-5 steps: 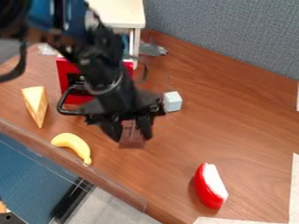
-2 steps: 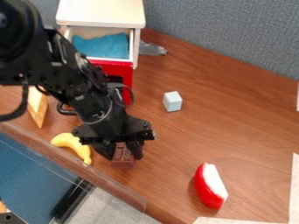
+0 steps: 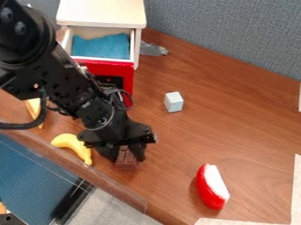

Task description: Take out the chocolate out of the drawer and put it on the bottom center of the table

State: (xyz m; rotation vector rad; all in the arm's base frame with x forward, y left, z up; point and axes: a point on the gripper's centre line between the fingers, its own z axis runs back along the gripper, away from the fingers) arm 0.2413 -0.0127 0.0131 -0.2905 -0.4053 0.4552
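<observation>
The black gripper (image 3: 124,154) hangs low over the table's lower left part, right of the yellow banana, shut on the brown chocolate (image 3: 127,159). One finger stands on each side of the chocolate, whose lower part shows below them; whether it touches the table I cannot tell. At the top left, the drawer (image 3: 104,66) with its red front stands pulled out of the white cabinet (image 3: 101,13), with blue cloth (image 3: 101,46) inside. The brown wooden table (image 3: 235,127) spreads to the right.
Close to the gripper's left lies the banana (image 3: 73,146). A pale wedge (image 3: 33,108) is partly behind the arm. A pale blue cube (image 3: 173,101) stands mid-table, a red and white piece (image 3: 211,186) lies lower right, and a grey object (image 3: 153,49) is beside the cabinet. The table edge (image 3: 76,169) runs lower left.
The gripper has moved down and slightly left in the view with the chocolate, ending beside the banana. The arm has swung off the cabinet, uncovering the drawer's inside.
</observation>
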